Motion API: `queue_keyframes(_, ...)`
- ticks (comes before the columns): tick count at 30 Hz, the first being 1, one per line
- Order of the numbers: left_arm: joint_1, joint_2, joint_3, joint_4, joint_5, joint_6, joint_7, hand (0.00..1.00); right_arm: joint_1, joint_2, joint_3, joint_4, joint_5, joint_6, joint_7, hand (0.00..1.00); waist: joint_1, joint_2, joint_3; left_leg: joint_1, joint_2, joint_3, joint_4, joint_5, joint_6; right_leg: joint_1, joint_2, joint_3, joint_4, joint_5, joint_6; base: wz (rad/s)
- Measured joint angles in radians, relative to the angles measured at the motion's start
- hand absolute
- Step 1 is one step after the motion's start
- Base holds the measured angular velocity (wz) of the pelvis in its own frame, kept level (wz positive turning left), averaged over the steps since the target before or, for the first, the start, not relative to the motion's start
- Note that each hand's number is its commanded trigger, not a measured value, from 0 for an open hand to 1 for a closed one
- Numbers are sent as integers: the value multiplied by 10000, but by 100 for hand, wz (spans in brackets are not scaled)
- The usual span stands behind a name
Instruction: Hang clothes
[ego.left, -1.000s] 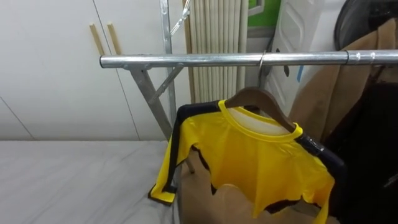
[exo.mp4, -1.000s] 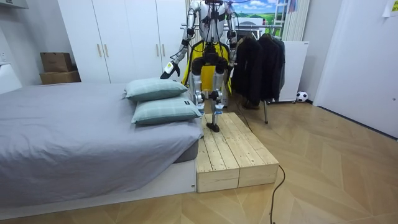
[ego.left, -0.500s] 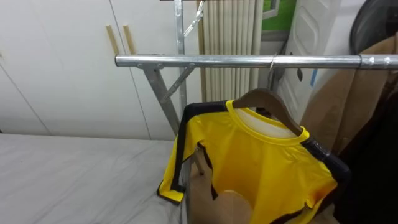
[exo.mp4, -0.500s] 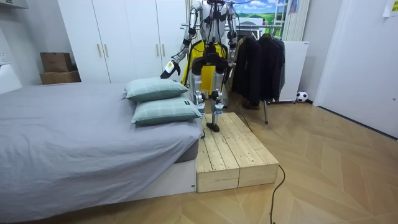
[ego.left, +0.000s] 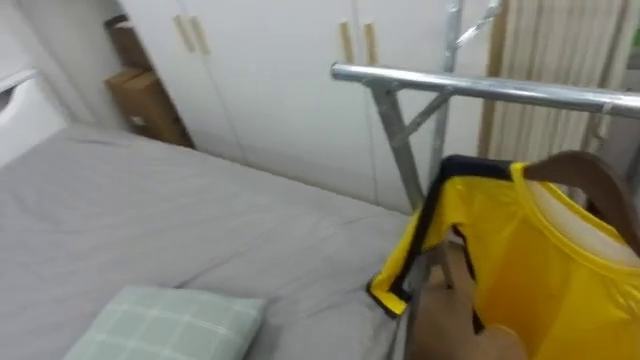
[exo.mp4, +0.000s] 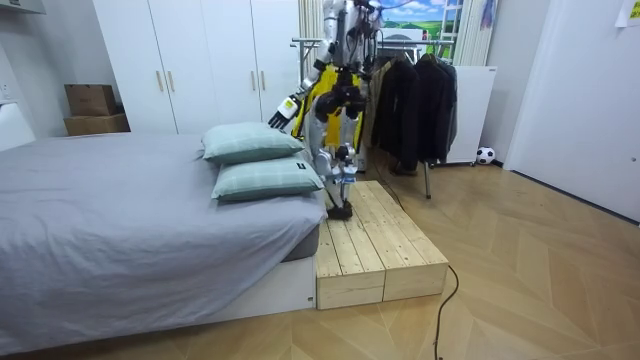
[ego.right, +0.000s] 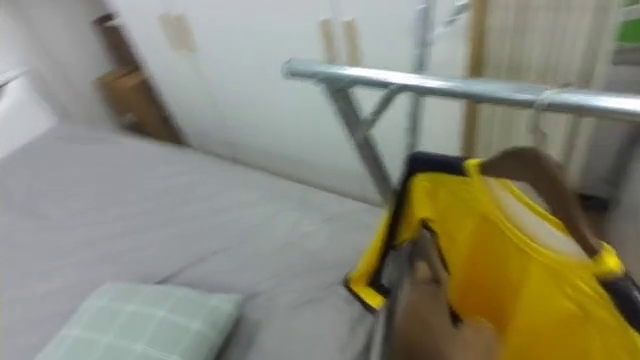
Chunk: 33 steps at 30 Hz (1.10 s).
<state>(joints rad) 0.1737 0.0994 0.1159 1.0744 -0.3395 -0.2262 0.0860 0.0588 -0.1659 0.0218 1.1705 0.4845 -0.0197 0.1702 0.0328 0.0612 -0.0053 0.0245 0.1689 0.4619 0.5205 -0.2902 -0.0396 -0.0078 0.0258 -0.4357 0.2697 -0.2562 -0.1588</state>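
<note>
A yellow shirt (ego.left: 540, 270) with dark trim hangs on a brown wooden hanger (ego.left: 590, 180), hooked over the metal rail (ego.left: 480, 88) of the clothes rack. In the room view I stand on the wooden platform (exo.mp4: 375, 240) between the bed and the rack, with my body turned toward the bed. My left hand (exo.mp4: 283, 113) reaches out low over the upper pillow (exo.mp4: 250, 143). My right hand (exo.mp4: 347, 100) is held in front of my body near the shirt (exo.mp4: 322, 95). Both hands are too small to read.
The grey bed (ego.left: 200, 230) spreads out below me, with a pale green checked pillow (ego.left: 165, 325) at its near end. White wardrobes (ego.left: 270, 70) and cardboard boxes (ego.left: 140, 95) stand behind it. Dark coats (exo.mp4: 415, 100) hang further along the rack. A ball (exo.mp4: 485, 156) lies on the floor.
My head and body have turned left, away from the rack and toward the bed, so the pillow has come into the eye views. The shirt still hangs on the rail.
</note>
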Motion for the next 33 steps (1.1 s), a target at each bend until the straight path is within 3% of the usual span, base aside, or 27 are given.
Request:
queue_keyframes(1,-202,-39,-9,5,58,-1,-160,0,-21,-3,-60,-18,110,0,-119,0,6,-17,0,145,86,249,-144,-84,-33,-4,-110,-645,74,-83,38,173)
queue_keyframes(2,-279,-50,-20,-1,90,-2,-227,0,-26,-16,-63,-47,195,0,-173,0,21,-27,-1,239,96,353,-293,-115,-61,9,-157,-915,85,-118,57,147)
queue_keyframes(5,-231,-70,-44,7,188,59,-358,0,-263,-3,-112,-98,262,-57,-200,0,75,-33,2,704,-142,606,-1466,-201,-54,61,-310,-1741,98,-196,218,96)
queue_keyframes(7,-211,-89,-129,17,186,233,-362,0,-293,28,-41,-110,376,-49,-230,0,187,-125,-13,741,-293,674,-2074,-319,-1,-30,-535,-2341,304,-327,480,73)
queue_keyframes(9,-103,-165,-131,36,187,304,-406,0,-274,3,-42,-116,376,1,-256,0,359,-198,-51,760,-408,717,-2447,-350,-46,-140,-803,-2550,567,-318,691,45)
queue_keyframes(10,-52,-182,-94,173,195,394,-450,0,-226,6,-40,-114,376,14,-255,0,370,-184,-90,827,-474,645,-2751,-349,-45,-129,-900,-2674,620,-190,1053,44)
queue_keyframes(11,-25,-180,-12,302,193,446,-499,0,-193,17,-45,-111,377,27,-248,0,388,-186,-88,890,-505,613,-2891,-339,-40,-93,-930,-2720,616,-111,1176,51)
queue_keyframes(14,168,-170,251,913,207,803,-550,0,172,-6,-78,-55,422,225,-251,0,276,-208,-100,946,-605,-48,-3026,15,44,285,-1037,-3080,603,44,1103,71)
queue_keyframes(15,261,-158,390,1112,162,978,-551,0,350,3,-106,-45,415,339,-254,0,235,-228,-102,926,-628,-376,-3005,119,109,391,-1102,-3004,699,50,1158,86)
queue_keyframes(17,352,-115,467,1406,142,1146,-493,0,585,37,-160,-18,424,480,-249,0,42,-306,-62,898,-742,-1026,-2996,248,260,597,-1144,-2244,762,103,1341,109)
queue_keyframes(18,349,-67,464,1512,148,1185,-451,0,737,60,-159,-3,424,545,-252,0,-71,-434,-7,884,-917,-1536,-3000,340,318,772,-1172,-1505,713,90,1403,123)
queue_keyframes(19,315,-43,466,1566,141,1186,-379,0,807,69,-160,131,362,591,-248,0,-69,-575,18,858,-1099,-1902,-3000,412,430,899,-1245,-1046,698,75,1470,120)
queue_keyframes(20,312,-39,462,1581,137,1186,-348,0,799,72,-161,213,291,624,-249,0,-68,-605,51,848,-1156,-2013,-2998,435,476,968,-1277,-881,683,73,1491,104)
queue_keyframes(22,392,-39,479,1635,138,1241,-252,0,775,124,-384,338,-210,670,-254,0,-61,-724,79,684,-1406,-2675,-2969,448,690,1152,-1292,-205,497,210,1725,96)
queue_keyframes(25,380,-34,646,1630,172,1395,-94,0,719,140,-485,292,-665,662,-313,0,27,-830,102,392,-1697,-3415,-2735,384,949,1306,-1299,241,353,318,1907,82)
queue_keyframes(27,450,-11,707,1656,183,1462,-16,0,646,192,-455,297,-667,654,-390,0,171,-809,106,324,-1799,-3745,-2580,329,1059,1418,-1314,299,312,408,2040,50)
queue_keyframes(29,617,36,709,1660,174,1510,-19,0,587,225,-439,312,-659,644,-364,0,330,-806,102,338,-1925,-4050,-2478,358,1154,1571,-1304,655,72,451,2063,39)
queue_keyframes(31,837,134,704,1662,176,1549,1,0,481,253,-434,309,-671,633,-250,0,384,-859,111,370,-2096,-4433,-2432,368,1272,1724,-1244,1531,-424,478,2041,46)
queue_keyframes(33,988,203,692,1657,162,1569,140,0,291,317,-428,312,-926,631,-230,0,505,-962,188,269,-2187,-4489,-2359,375,1283,1851,-1233,1917,-708,553,2117,19)
